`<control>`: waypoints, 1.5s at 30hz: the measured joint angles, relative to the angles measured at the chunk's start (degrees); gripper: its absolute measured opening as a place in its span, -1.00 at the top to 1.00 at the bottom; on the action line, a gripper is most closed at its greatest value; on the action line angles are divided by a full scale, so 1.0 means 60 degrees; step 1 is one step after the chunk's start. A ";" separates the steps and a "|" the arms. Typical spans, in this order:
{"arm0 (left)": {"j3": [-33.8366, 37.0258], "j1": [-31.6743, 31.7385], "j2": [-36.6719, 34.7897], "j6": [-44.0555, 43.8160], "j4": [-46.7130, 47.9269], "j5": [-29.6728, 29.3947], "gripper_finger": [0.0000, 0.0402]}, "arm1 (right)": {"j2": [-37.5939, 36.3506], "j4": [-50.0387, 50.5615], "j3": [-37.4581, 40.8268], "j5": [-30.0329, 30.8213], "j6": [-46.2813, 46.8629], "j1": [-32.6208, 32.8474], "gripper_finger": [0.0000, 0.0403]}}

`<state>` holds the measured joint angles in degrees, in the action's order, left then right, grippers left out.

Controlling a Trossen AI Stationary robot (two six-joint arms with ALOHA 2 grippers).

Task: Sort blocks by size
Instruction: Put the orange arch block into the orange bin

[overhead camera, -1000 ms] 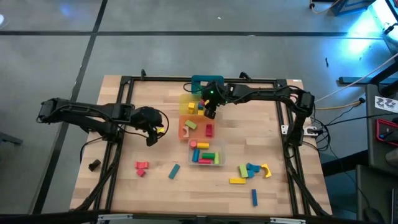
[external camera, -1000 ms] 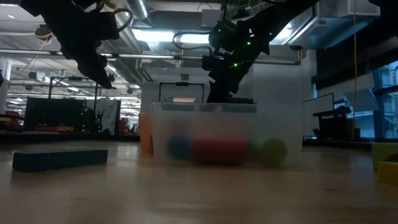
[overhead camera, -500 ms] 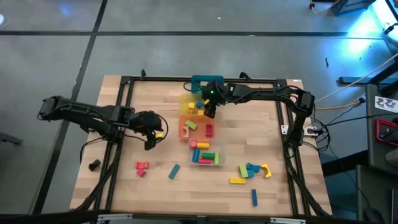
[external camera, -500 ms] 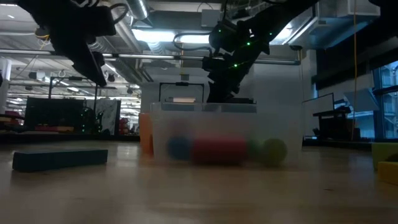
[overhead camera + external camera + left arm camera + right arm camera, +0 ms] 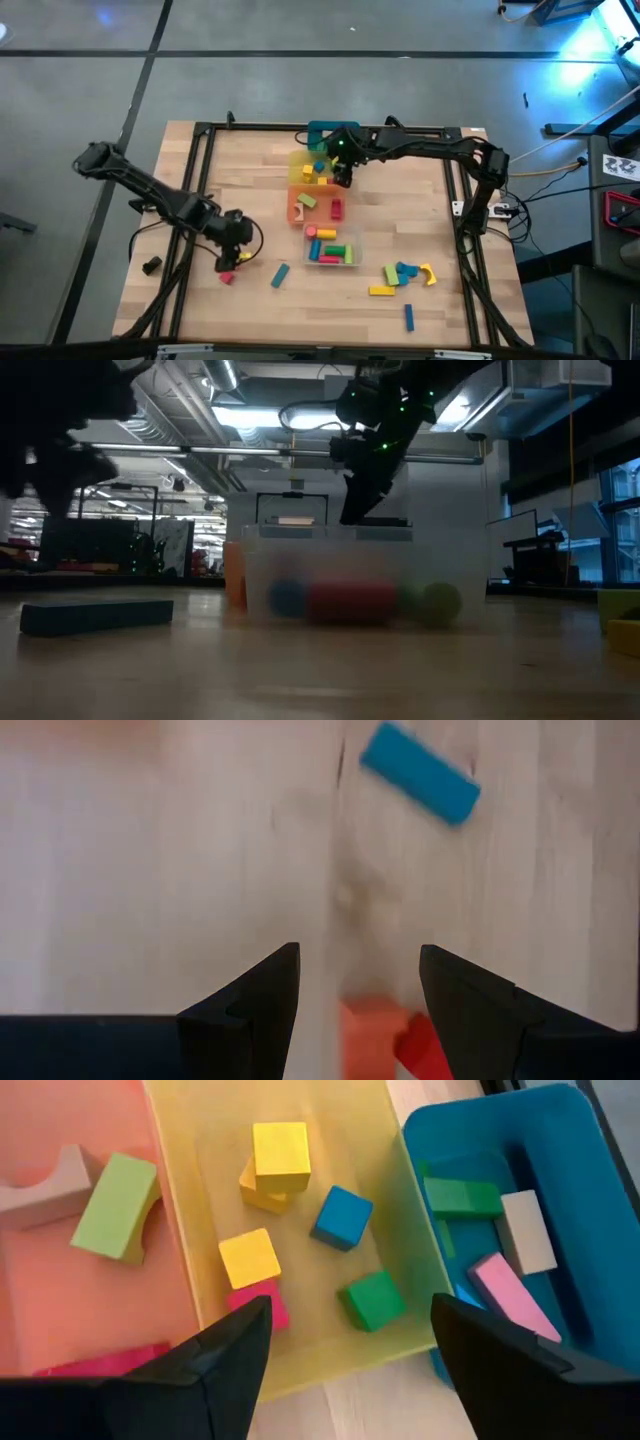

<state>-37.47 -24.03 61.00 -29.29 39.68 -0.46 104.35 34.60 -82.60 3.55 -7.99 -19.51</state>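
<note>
My left gripper (image 5: 232, 256) (image 5: 358, 965) hangs open over the table's near left part. A red block (image 5: 382, 1038) (image 5: 228, 268) lies on the wood below, between its fingers, and another red block touches it. A blue bar (image 5: 420, 772) (image 5: 280, 275) lies flat just beyond it. My right gripper (image 5: 342, 176) (image 5: 350, 1320) stands open above the yellow bin (image 5: 390, 1342) (image 5: 298, 160), which holds yellow, blue, green and pink cubes. The teal bin (image 5: 570, 1120), the orange bin (image 5: 40, 1300) and the clear bin (image 5: 332, 262) hold more blocks.
Several loose blocks (image 5: 402, 274) lie on the near right of the table, with a yellow bar (image 5: 382, 291) and a blue bar (image 5: 408, 316) nearer the front edge. The four bins stand in a row down the table's middle. A black frame (image 5: 200, 130) borders the table.
My left gripper has swung toward the table's near edge and sunk a little, tipping as it went; it now hangs over the red block. My right gripper has risen a little above the yellow bin.
</note>
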 joint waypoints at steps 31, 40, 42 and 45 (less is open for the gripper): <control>0.0000 -0.2127 0.3127 -0.3123 -0.0184 -0.0026 0.04 | -0.0882 0.2788 -0.1432 0.0058 -0.0492 0.0000 -0.37; -0.0040 -0.2101 0.3631 -0.3424 -0.0408 -0.0107 0.06 | -0.2486 0.3845 -0.1432 0.0120 -0.0465 0.0004 -0.37; -0.0036 -0.2068 0.3610 -0.3724 -0.0407 -0.0135 0.13 | -0.2790 0.4200 -0.1432 0.0097 -0.0386 0.0004 -0.37; -0.0070 -0.1952 0.3609 -0.4138 -0.0395 -0.0201 0.30 | -0.3117 0.4803 -0.1432 0.0016 0.0020 0.0004 -0.37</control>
<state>-37.89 -35.75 82.65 -54.12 37.31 -1.67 85.65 63.42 -91.20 3.65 -7.87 -19.49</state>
